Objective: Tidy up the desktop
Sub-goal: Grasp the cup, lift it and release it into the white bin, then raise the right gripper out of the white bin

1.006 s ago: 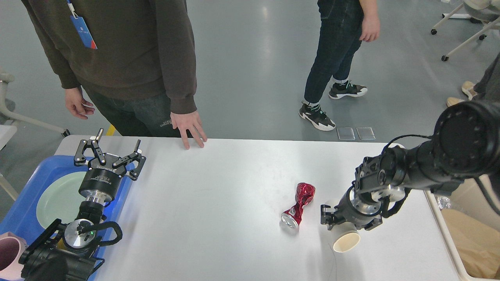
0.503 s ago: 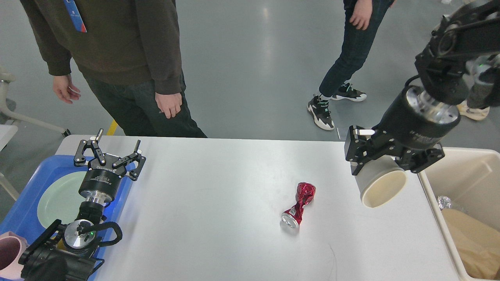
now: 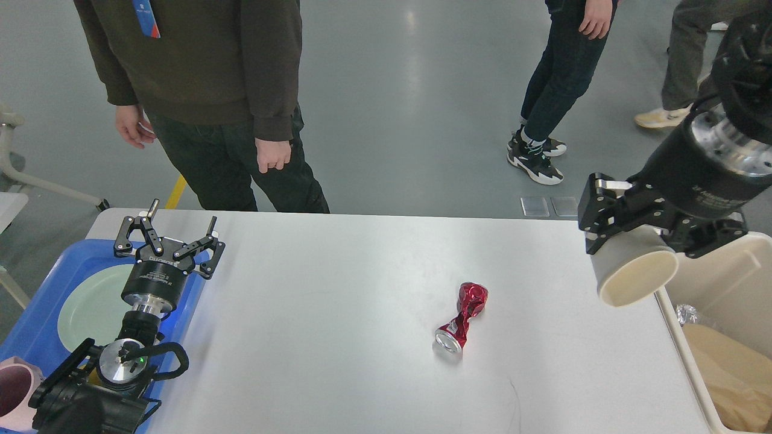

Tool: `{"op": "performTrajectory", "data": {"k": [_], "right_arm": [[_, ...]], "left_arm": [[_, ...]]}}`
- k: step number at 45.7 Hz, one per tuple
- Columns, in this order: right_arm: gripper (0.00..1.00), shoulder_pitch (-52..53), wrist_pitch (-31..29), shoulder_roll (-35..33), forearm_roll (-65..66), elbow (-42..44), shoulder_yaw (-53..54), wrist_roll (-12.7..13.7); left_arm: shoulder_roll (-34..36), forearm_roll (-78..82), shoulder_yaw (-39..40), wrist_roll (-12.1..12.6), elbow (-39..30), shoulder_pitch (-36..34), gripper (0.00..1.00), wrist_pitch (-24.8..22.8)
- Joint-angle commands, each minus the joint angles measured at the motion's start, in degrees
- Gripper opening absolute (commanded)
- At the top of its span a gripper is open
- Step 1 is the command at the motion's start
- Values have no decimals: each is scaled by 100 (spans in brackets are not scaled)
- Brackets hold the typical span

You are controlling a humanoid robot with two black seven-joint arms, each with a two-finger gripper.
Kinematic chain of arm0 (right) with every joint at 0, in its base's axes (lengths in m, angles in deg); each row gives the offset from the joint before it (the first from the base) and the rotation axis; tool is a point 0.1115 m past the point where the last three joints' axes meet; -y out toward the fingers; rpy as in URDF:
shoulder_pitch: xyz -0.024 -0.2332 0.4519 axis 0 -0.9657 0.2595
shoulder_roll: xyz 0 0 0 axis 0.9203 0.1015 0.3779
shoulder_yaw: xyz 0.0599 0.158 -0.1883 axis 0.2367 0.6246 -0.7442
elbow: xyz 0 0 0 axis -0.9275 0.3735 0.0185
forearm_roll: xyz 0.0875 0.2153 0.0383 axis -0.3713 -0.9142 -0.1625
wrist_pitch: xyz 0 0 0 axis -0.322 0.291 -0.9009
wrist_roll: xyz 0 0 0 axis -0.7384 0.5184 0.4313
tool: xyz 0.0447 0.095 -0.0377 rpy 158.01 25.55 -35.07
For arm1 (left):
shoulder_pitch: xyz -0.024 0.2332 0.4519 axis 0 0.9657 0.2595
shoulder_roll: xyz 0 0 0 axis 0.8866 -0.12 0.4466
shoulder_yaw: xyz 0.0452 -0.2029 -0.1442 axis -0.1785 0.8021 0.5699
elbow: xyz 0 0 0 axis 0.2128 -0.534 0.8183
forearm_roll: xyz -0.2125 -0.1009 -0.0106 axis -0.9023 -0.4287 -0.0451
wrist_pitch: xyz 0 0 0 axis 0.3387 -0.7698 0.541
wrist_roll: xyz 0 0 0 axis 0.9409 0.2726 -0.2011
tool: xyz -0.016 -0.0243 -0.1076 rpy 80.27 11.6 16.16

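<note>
The white desktop (image 3: 338,313) fills the middle of the head view. A crushed red can (image 3: 462,317) lies on it right of centre. My right gripper (image 3: 654,226) is shut on a white paper cup (image 3: 634,268) and holds it on its side in the air, above the desktop's right edge next to the cream bin (image 3: 724,295). My left gripper (image 3: 169,235) is open and empty, pointing level over the right edge of the blue tray (image 3: 48,289) at the left.
A pale green plate (image 3: 90,307) lies in the blue tray, and a pink cup (image 3: 15,392) stands at its near corner. The cream bin holds brown paper and foil. Three people stand beyond the table's far edge.
My right gripper has lifted the paper cup off the desktop and carried it up and right, toward the cream bin. The person's hand has left the table's far edge. The left arm has not moved.
</note>
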Motion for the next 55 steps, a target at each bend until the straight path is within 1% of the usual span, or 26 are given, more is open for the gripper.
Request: {"op": "performTrajectory", "data": {"k": [1, 4, 6, 7, 9, 11, 14, 18, 21, 24, 27, 31, 32, 34, 39, 42, 53, 54, 55], "right_arm": [[0, -884, 403, -1254, 496, 881, -185, 14], [0, -1507, 552, -1791, 752, 1583, -63, 5], [0, -2025, 728, -1994, 796, 2067, 78, 5], [0, -2689, 1024, -2134, 787, 2487, 305, 5], [0, -3466, 1447, -2275, 787, 2858, 569, 5], [0, -4283, 1878, -2346, 787, 3253, 921, 5], [0, -5496, 2309, -2346, 770, 3930, 1553, 5], [0, -6894, 2477, -2303, 726, 4940, 2449, 5], [0, -7852, 2495, -2101, 691, 5793, 3152, 5], [0, -8819, 2495, -1715, 673, 6715, 3803, 5], [0, -9865, 2504, -1249, 673, 7761, 4340, 5], [0, -10999, 2539, -416, 673, 9386, 4894, 5], [0, -11167, 2565, -274, 673, 9643, 4965, 5], [0, -11396, 2688, -71, 673, 9864, 5009, 5], [0, -11503, 2987, 70, 673, 9856, 5044, 58], [0, -11520, 2996, 97, 673, 9847, 5053, 111], [0, -11547, 3040, 132, 673, 9847, 5009, 111], [2, -11547, 3049, 132, 673, 9847, 5009, 111], [16, -11547, 3066, 132, 673, 9847, 5001, 111]], "left_arm": [[0, 2, 0, 1, 0, 3, 96, 0], [0, -6, 0, -8, 0, 3, 96, 0], [0, 2, 0, -8, 0, -5, 96, 0], [0, 2, 0, -8, 0, 3, 96, 0], [0, 2, 0, 1, 0, 3, 96, 0], [0, 2, 0, -8, 0, 3, 96, 0], [0, 2, 0, -8, 0, -5, 96, 0], [0, 2, 0, 1, 0, 3, 96, 0], [0, 2, 0, -8, 0, -5, 96, 0], [0, 2, 0, -8, 0, 3, 96, 0], [0, 2, 0, -8, 0, 3, 96, 0], [0, 2, 0, 1, 0, 3, 96, 0], [0, 2, 0, -8, 0, 3, 96, 0], [0, 2, 0, -8, 0, 3, 96, 0], [0, 2, 0, -8, 0, 3, 96, 0], [0, -6, 0, -8, 0, -5, 96, 0], [0, 2, 9, -8, 0, -5, 96, 0], [0, 2, 0, -8, 0, -5, 96, 0], [0, 2, 0, -8, 0, -5, 96, 0]]}}
